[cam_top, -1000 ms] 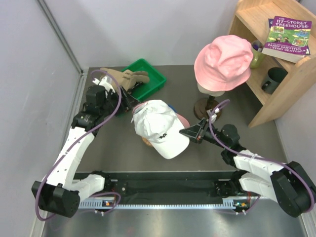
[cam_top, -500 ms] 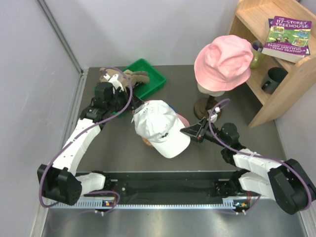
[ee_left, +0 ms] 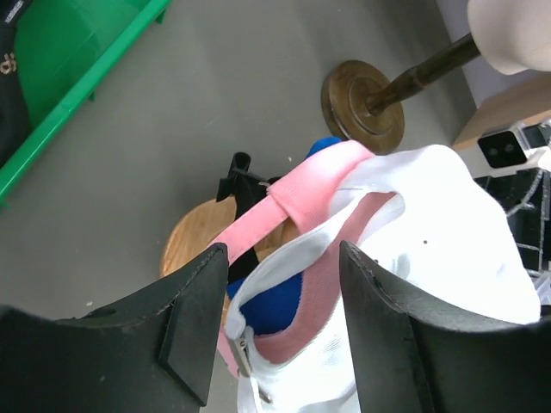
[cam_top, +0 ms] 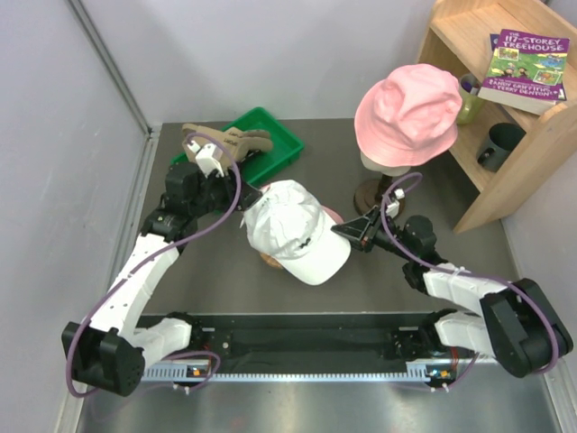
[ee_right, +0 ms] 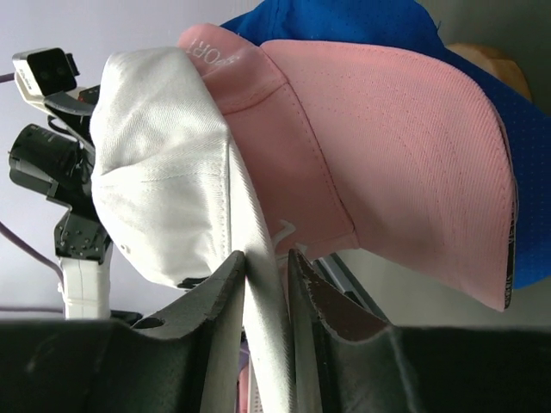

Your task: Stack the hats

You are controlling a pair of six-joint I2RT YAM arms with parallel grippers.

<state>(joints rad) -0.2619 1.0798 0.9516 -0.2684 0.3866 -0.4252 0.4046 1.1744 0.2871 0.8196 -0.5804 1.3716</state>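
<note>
A white hat (cam_top: 293,230) tops a stack over a pink hat (ee_right: 387,146) and a blue hat (ee_right: 344,21) on a wooden knob stand (ee_left: 194,245). My right gripper (cam_top: 347,232) is shut on the white hat's peak (ee_right: 258,292), which runs edge-on between the jaws (ee_right: 263,288). My left gripper (cam_top: 248,200) is open at the stack's back. Its fingers (ee_left: 194,335) straddle the white hat's rear band (ee_left: 284,258), with the pink strap (ee_left: 293,194) and blue cloth (ee_left: 275,297) showing there. A pair of tan gloves (cam_top: 225,137) lies on the green tray.
The green tray (cam_top: 270,149) is at the back left. A cream mannequin head on a stand with a round base (cam_top: 374,194) wears a pink bucket hat (cam_top: 406,113). A wooden shelf (cam_top: 532,135) with a book (cam_top: 523,63) stands at the right.
My left arm has moved slightly at the back of the stack, its jaws narrowing. The white hat has shifted slightly. The right gripper has stayed on the peak.
</note>
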